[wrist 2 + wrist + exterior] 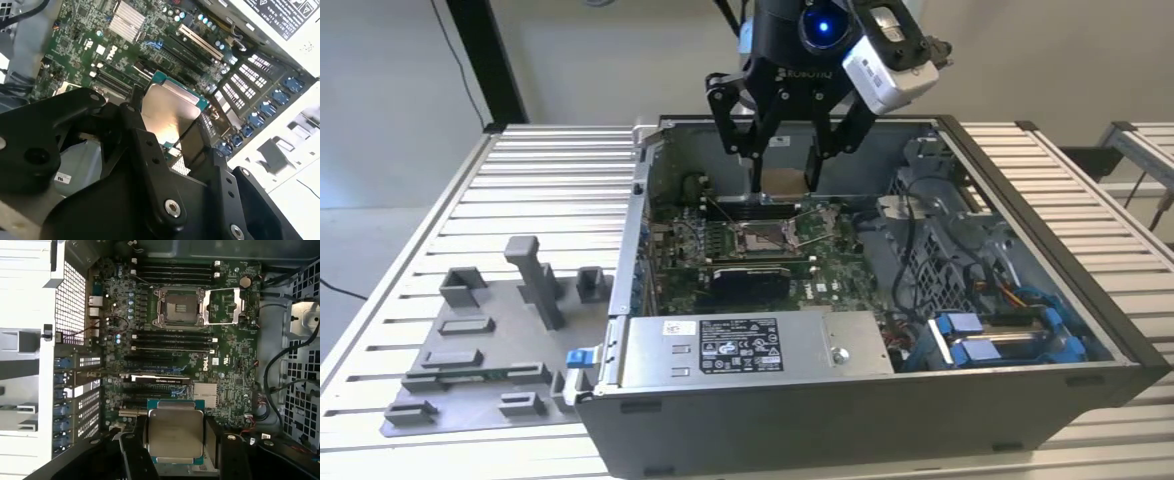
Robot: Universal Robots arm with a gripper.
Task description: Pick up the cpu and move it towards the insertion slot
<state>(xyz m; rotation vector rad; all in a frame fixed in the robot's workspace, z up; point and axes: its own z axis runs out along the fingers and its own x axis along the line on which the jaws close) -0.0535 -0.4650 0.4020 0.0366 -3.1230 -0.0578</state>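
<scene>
— Looking for what is hard to make out first: what do you get?

— In the exterior view the gripper (pixel 786 175) hangs inside the open computer case (pixel 1067 330), and the cpu (pixel 785 182) shows as a small tan patch between the fingers; its edges are lost behind them. In the second wrist view the black finger links cover part of the chip's edge.

— Is the hand holding it?

— Yes. In the first wrist view the cpu (pixel 175 435) sits between the two fingers (pixel 212 440), which are drawn in against its opposite sides, jaws narrowed to the chip's width. The second wrist view shows the silvery lid (pixel 167 117) gripped the same way.

— What lies around it?

— The green motherboard (pixel 235 365) below, with black memory slots (pixel 172 340), a finned silver heatsink (pixel 205 392), and expansion slots. The insertion slot (pixel 181 307) has its frame flap swung open beside it. In the exterior view the socket (pixel 765 237) lies below the gripper, with a black recess (pixel 750 282) just beside it. A power supply box (pixel 747 350) fills the case's near wall, and grey fixture blocks (pixel 494 330) sit on the slatted table (pixel 560 170) at the exterior view's left.

— Which way does the chip face?

— Metal lid up toward the wrist cameras, held flat and level above the board, well apart from the socket. It is nearly square, so I cannot tell a long axis
</scene>
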